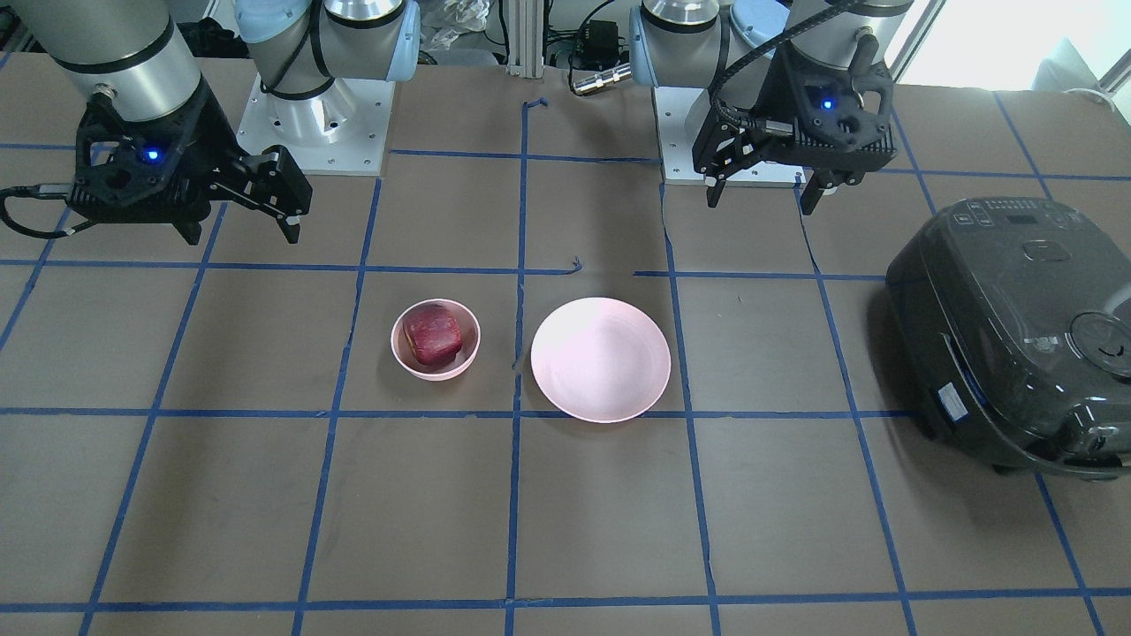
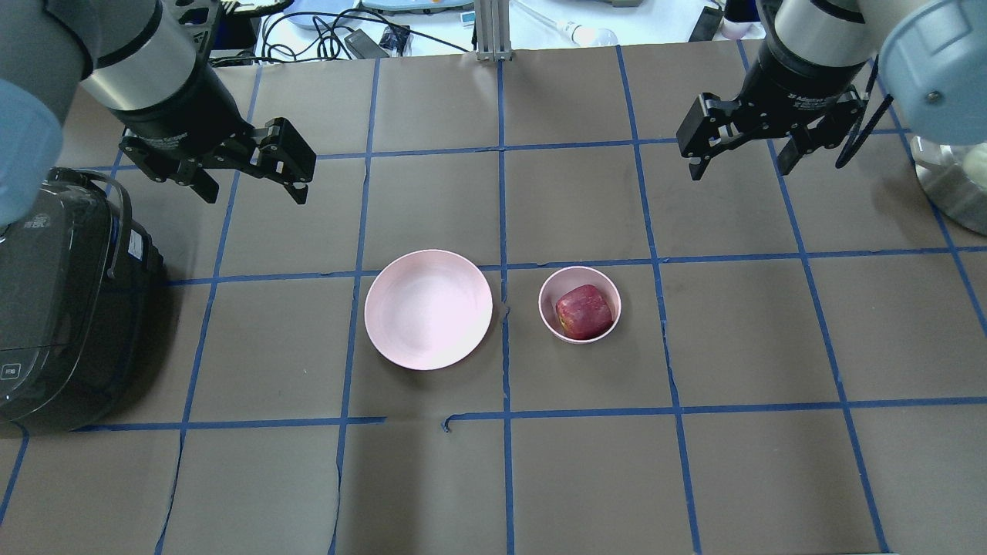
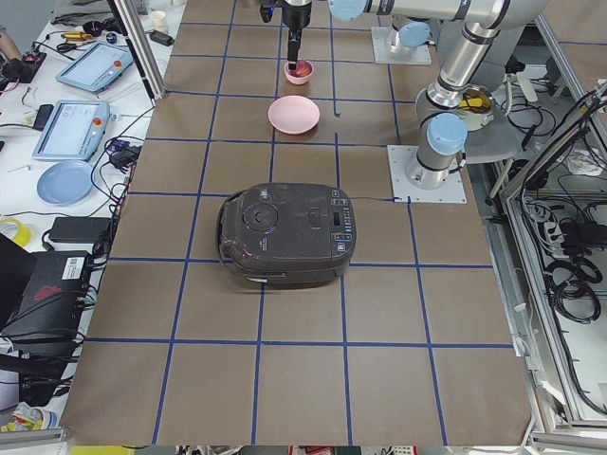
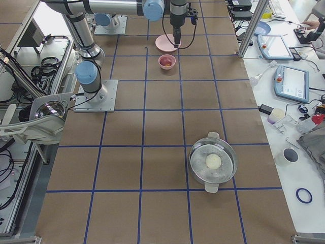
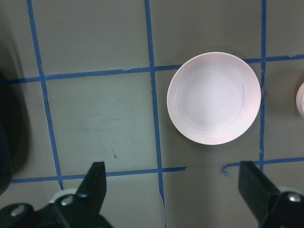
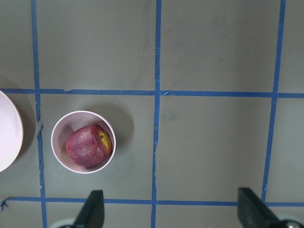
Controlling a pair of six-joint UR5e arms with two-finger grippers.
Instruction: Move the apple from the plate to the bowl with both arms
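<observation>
The dark red apple (image 2: pixel 584 311) lies inside the small pink bowl (image 2: pixel 552 293), right of table centre in the overhead view; it also shows in the front view (image 1: pixel 433 334) and the right wrist view (image 6: pixel 89 145). The wide pale pink plate (image 2: pixel 428 309) stands empty beside the bowl, also in the left wrist view (image 5: pixel 213 97). My left gripper (image 2: pixel 250 191) is open and empty, raised above the table behind and left of the plate. My right gripper (image 2: pixel 744 162) is open and empty, raised behind and right of the bowl.
A dark rice cooker (image 2: pixel 54 308) stands at the table's left side. A metal pot with a white ball (image 4: pixel 213 162) stands far to the right. Blue tape lines grid the brown table.
</observation>
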